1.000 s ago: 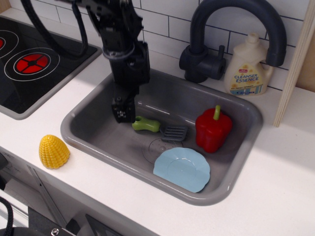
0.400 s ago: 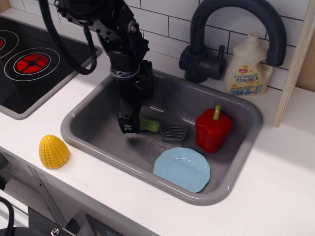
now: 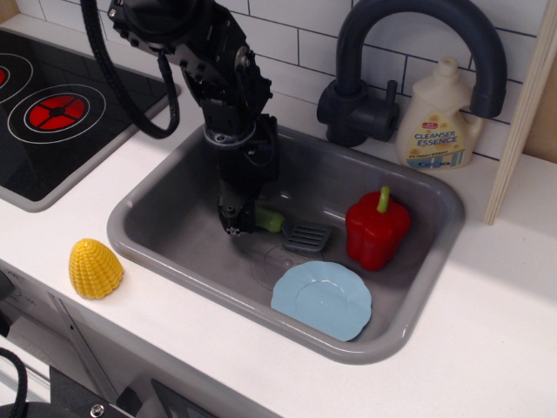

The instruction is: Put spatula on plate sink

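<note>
The spatula lies on the floor of the grey sink, its lime-green handle pointing left and its grey slotted head to the right. The light-blue plate lies flat at the sink's front, just right of the drain and apart from the spatula. My black gripper points down into the sink and sits at the left end of the handle, hiding that end. Its jaws are seen edge-on, so their gap does not show.
A red pepper stands in the sink right of the spatula head. A dark faucet arches behind the sink beside a detergent bottle. A yellow corn sits on the counter front left. The black stovetop lies at the left.
My gripper has moved down and to the right, from left of the handle onto its left end. The spatula has turned slightly; the plate and pepper have not moved.
</note>
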Controlling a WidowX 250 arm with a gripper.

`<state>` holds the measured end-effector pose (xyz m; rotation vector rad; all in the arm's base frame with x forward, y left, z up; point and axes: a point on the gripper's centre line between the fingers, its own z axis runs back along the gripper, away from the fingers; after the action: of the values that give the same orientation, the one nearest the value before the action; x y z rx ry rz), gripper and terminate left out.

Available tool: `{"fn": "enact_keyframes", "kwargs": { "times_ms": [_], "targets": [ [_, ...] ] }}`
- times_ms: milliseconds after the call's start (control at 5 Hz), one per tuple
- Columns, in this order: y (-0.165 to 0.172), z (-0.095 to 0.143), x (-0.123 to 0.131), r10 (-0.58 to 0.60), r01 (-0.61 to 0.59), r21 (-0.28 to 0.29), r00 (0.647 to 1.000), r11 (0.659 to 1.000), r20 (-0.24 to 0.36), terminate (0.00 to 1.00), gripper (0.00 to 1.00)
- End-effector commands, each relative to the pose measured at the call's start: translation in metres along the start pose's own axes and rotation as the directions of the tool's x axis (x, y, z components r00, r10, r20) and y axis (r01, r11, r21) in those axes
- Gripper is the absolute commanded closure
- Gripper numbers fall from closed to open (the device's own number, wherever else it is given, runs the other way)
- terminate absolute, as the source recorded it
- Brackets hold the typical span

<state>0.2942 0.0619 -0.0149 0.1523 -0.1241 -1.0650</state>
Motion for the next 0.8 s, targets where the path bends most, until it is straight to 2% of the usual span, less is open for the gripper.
{"fn": "enact_keyframes", "kwargs": {
  "times_ms": [0, 200, 600],
  "targets": [
    [0.007, 0.005, 0.008, 0.000, 0.000, 0.006, 1.000, 1.000, 0.000, 0.00, 1.00],
    [0.008, 0.022, 0.004, 0.002, -0.002, 0.025, 1.000, 1.000, -0.007, 0.00, 1.00],
    [0.000, 0.053, -0.009, -0.001, 0.001, 0.011, 1.000, 1.000, 0.023, 0.00, 1.00]
  ]
}}
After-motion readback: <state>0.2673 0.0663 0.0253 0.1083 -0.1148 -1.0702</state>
